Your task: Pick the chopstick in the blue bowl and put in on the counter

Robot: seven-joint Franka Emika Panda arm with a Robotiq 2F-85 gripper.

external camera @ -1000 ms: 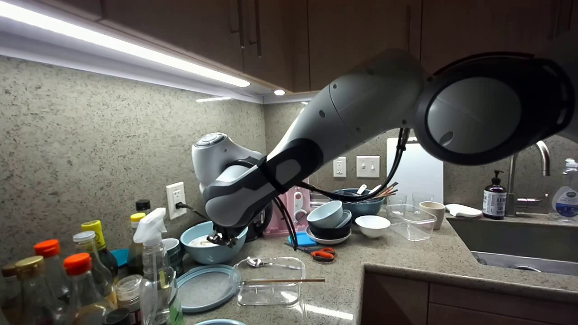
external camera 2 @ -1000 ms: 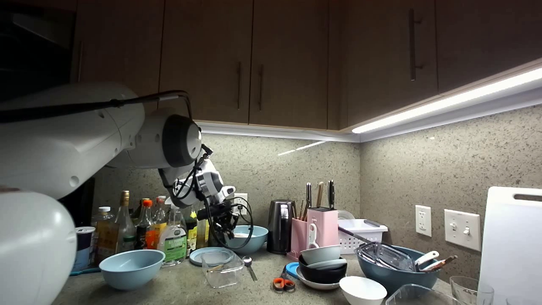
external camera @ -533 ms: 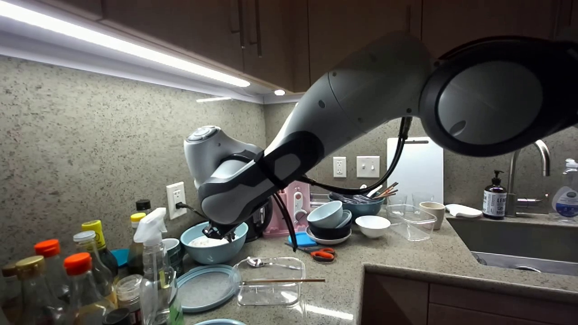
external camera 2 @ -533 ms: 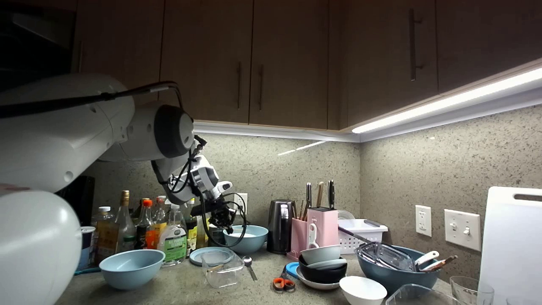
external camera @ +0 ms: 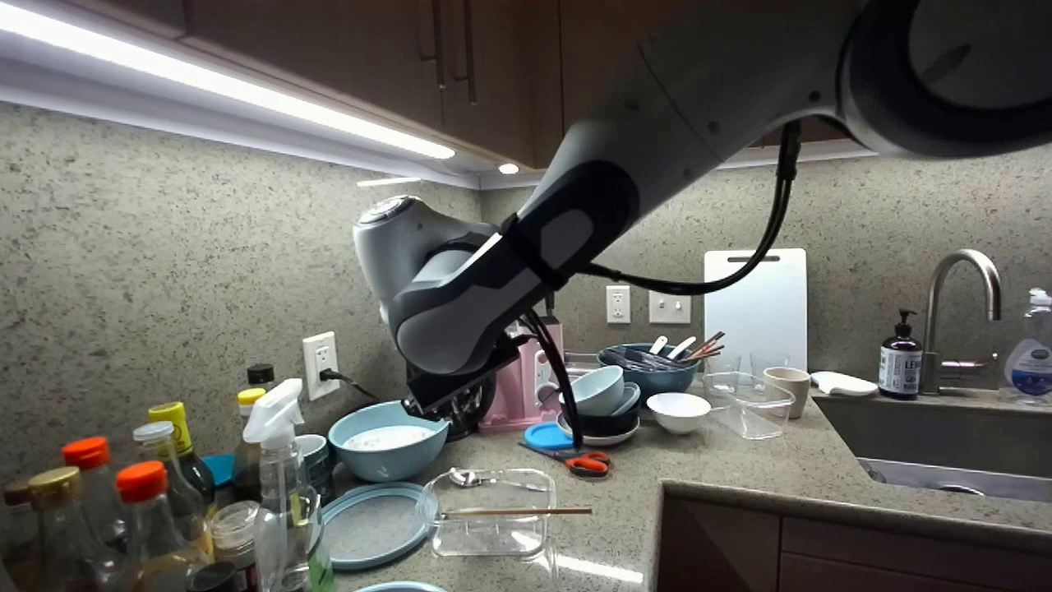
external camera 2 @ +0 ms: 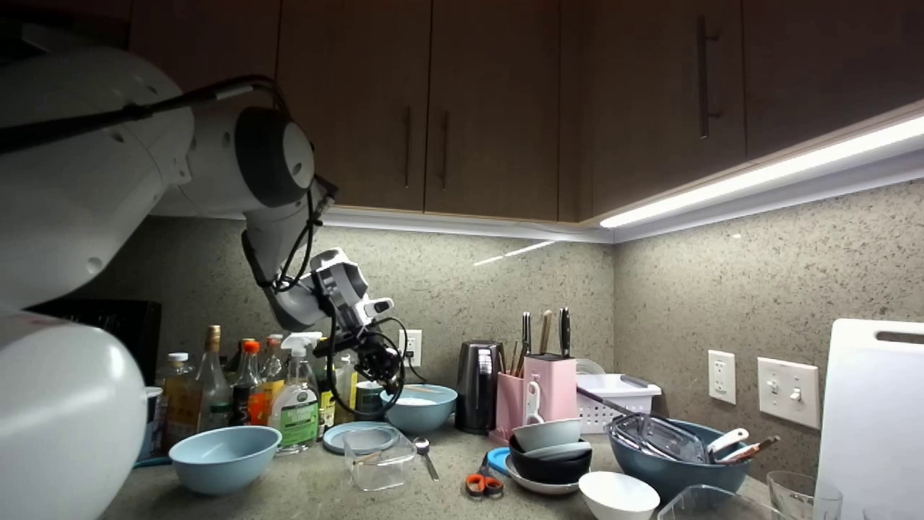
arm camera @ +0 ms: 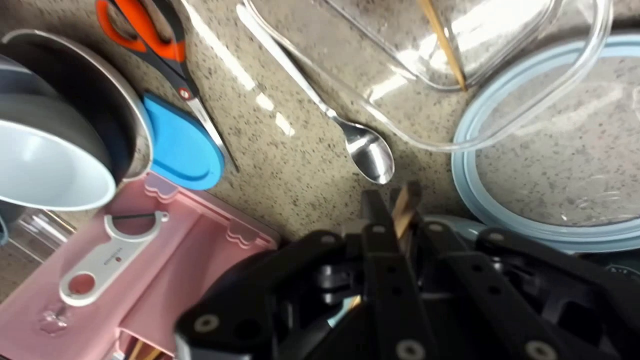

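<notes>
Wrist view shows us the chopstick [arm camera: 402, 216] pinched in the gripper [arm camera: 394, 198]; in an exterior view, we see it over the blue bowl [external camera 2: 426, 416].

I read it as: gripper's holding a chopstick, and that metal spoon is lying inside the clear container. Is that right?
Not quite: the metal spoon isn't inside the clear container. The wrist view shows it lying on the counter, just outside the container's rim. The rest is right: the gripper is holding a chopstick.
</notes>
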